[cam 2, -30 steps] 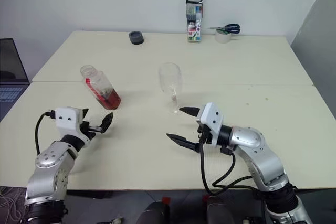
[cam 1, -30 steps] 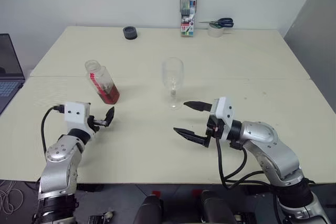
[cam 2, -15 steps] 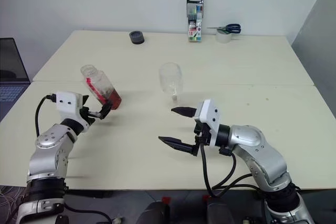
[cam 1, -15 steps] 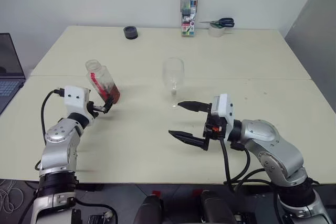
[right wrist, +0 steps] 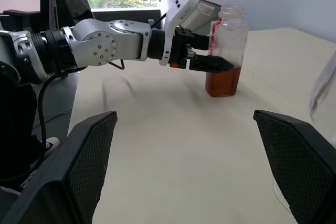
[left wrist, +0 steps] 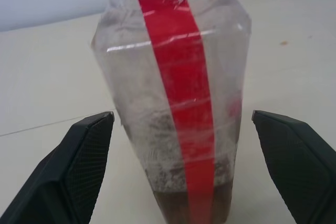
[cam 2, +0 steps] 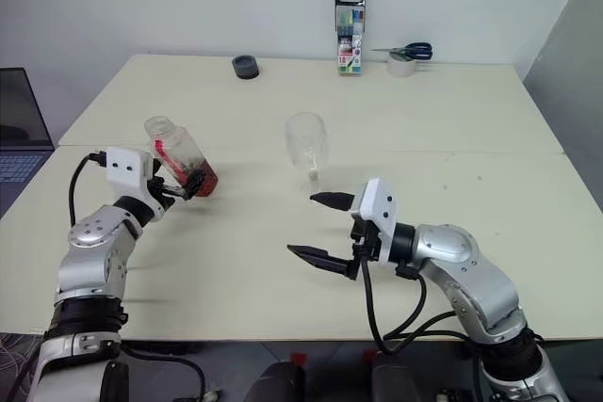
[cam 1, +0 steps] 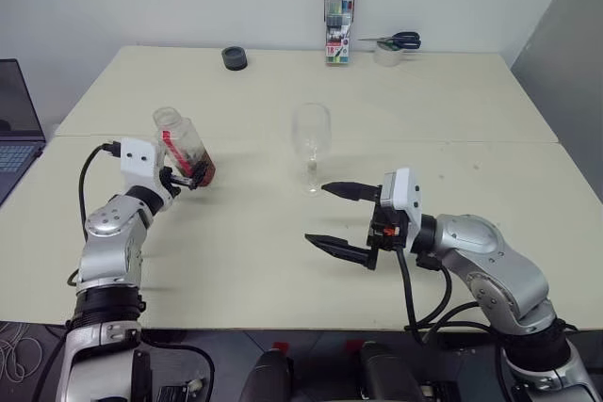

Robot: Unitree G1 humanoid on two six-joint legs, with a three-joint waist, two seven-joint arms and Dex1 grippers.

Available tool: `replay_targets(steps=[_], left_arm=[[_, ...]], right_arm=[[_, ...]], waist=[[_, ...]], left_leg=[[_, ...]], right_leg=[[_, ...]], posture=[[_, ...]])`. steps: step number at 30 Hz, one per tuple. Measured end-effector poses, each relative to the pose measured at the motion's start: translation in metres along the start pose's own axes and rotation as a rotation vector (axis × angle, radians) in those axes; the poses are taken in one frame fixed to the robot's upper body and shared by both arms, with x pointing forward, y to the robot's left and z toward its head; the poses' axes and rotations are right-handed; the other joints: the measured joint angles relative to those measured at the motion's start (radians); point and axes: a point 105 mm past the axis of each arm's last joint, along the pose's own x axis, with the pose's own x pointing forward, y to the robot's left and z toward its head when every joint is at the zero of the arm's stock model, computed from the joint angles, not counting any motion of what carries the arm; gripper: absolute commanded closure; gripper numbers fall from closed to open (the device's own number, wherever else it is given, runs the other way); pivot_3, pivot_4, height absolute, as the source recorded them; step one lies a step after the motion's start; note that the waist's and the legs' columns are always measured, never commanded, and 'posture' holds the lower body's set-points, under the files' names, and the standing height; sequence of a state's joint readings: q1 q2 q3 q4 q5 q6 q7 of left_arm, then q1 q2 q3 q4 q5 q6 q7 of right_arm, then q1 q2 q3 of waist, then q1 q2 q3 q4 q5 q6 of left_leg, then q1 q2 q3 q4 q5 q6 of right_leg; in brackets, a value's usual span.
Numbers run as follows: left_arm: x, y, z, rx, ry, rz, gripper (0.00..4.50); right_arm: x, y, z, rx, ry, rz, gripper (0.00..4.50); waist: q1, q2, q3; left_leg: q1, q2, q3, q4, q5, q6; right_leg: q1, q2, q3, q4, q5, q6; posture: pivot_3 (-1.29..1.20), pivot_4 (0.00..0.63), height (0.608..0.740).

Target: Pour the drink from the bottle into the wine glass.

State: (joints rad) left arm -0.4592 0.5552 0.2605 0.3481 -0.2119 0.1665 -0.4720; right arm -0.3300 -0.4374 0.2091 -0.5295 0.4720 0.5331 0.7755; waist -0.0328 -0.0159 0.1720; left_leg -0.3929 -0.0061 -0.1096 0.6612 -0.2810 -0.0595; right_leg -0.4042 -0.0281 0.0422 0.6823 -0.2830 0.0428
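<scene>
Jaws on the left gripper (cam 1: 186, 179) are standing wide apart, one finger on each side of the bottle (cam 1: 185, 147) at the left of the frame, and in the left wrist view a gap is showing between each finger and the plastic. That forearm is reaching level across the counter (cam 1: 283, 91) from the lower left. Standing uncapped, the bottle is holding the drink (cam 1: 201, 172) as a shallow reddish-brown layer at its base. At the lower centre, the right gripper (cam 1: 341, 218) is gaping just as wide around nothing, its fingers pointing level toward the left of the frame while the elbow is bending back to the lower right. Just above it, the wine glass (cam 1: 311, 143) is standing upright mid-frame, apart from both grippers.
</scene>
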Motion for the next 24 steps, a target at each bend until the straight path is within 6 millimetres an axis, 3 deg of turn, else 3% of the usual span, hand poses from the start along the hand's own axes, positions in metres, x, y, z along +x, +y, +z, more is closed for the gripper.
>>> replay_targets(steps=[6, 15, 22, 24], left_arm=[[0.007, -0.002, 0.003, -0.002, 0.0, -0.009, 0.0], [0.011, -0.001, -0.002, -0.041, 0.014, -0.004, 2.67], [0.013, -0.004, -0.001, -0.042, 0.01, -0.015, 2.81], [0.017, -0.017, 0.007, 0.005, -0.001, -0.062, 2.81]], right_arm=[[0.0, 0.0, 0.0, -0.001, 0.001, -0.001, 0.05], [0.0, -0.002, 0.0, -0.011, 0.005, -0.015, 0.0], [0.0, -0.004, 0.0, -0.019, 0.009, -0.032, 0.0], [-0.001, -0.008, 0.002, -0.025, 0.007, -0.06, 0.0]], waist=[[0.0, 0.0, 0.0], [0.0, 0.0, 0.0], [0.0, 0.0, 0.0], [0.0, 0.0, 0.0]], left_leg=[[0.0, 0.0, 0.0, 0.0, 0.0, 0.0], [0.0, 0.0, 0.0, 0.0, 0.0, 0.0], [0.0, 0.0, 0.0, 0.001, 0.0, 0.0], [-0.002, 0.0, -0.001, 0.001, 0.0, 0.0]], right_leg=[[0.0, 0.0, 0.0, 0.0, 0.0, 0.0], [0.0, 0.0, 0.0, 0.0, 0.0, 0.0], [0.0, 0.0, 0.0, 0.001, 0.0, 0.0], [-0.001, 0.0, 0.0, 0.0, 0.0, 0.0]], posture=[[0.0, 0.15, 0.74], [0.0, 0.15, 0.74], [0.0, 0.15, 0.74], [0.0, 0.15, 0.74]])
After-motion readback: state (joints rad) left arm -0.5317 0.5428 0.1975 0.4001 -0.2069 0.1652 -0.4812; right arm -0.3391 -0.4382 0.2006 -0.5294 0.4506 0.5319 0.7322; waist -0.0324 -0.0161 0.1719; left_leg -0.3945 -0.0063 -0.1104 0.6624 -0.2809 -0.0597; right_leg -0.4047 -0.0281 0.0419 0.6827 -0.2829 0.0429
